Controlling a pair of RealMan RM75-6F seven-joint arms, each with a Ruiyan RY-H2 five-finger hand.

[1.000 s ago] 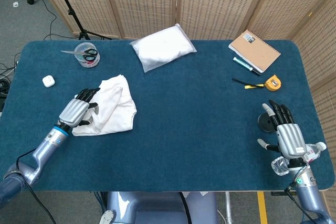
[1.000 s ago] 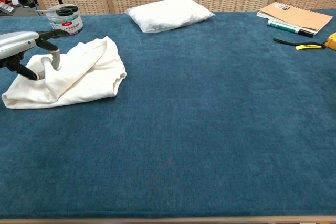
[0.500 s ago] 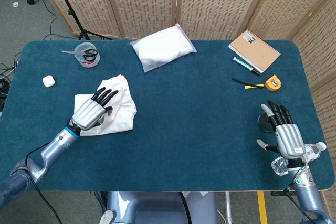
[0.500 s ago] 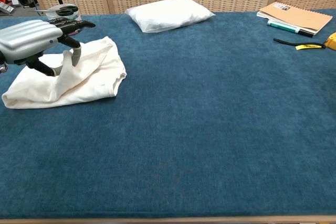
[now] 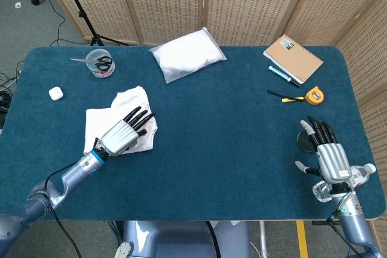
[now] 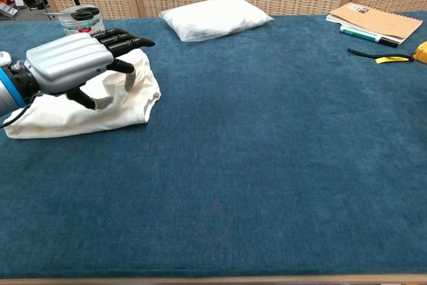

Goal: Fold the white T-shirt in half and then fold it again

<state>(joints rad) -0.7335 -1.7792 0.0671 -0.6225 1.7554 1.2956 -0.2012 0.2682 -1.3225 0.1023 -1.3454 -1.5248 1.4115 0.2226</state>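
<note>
T-shirt [image 5: 115,120] lies bunched in a rough folded packet on the left part of the counter [image 5: 230,149], near the scissors tub [image 5: 100,63]. By its compact shape the folding looks far along, likely at the second fold or its tidying, though the edges are uneven. The left hand [image 5: 123,134] hovers over the shirt's right edge, fingers spread and reaching past the hem; in the chest view it seems to hold no cloth, so I judge it released. Next it should press flat or square up the loose corner. The right hand [image 5: 329,155] rests spread and empty, well apart at the counter's right.
</note>
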